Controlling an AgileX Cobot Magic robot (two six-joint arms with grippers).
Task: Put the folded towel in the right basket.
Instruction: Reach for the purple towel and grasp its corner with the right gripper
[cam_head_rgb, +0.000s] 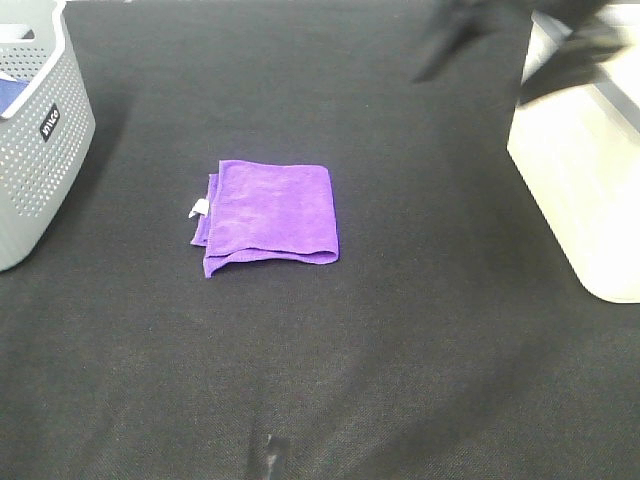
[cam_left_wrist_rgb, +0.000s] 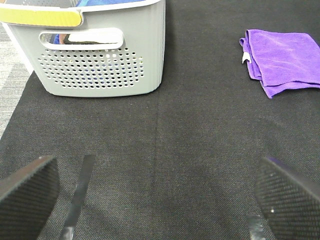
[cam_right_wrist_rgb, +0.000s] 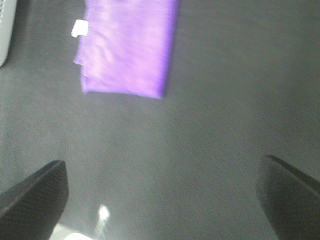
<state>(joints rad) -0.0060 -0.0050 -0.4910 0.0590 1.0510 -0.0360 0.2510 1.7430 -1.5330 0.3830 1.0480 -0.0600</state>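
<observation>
Folded towel (cam_head_rgb: 270, 215) flat on the dark bench (cam_head_rgb: 420, 360), touched by neither arm.
In the high view the purple towel lies just left of centre, well apart from the grey basket (cam_head_rgb: 40, 140) at the left edge and the white right basket (cam_head_rgb: 585, 190) at the right edge. The left end effector (cam_left_wrist_rgb: 159, 192) and the right end effector (cam_right_wrist_rgb: 162, 192) both stand spread wide, gripping nothing.
</observation>
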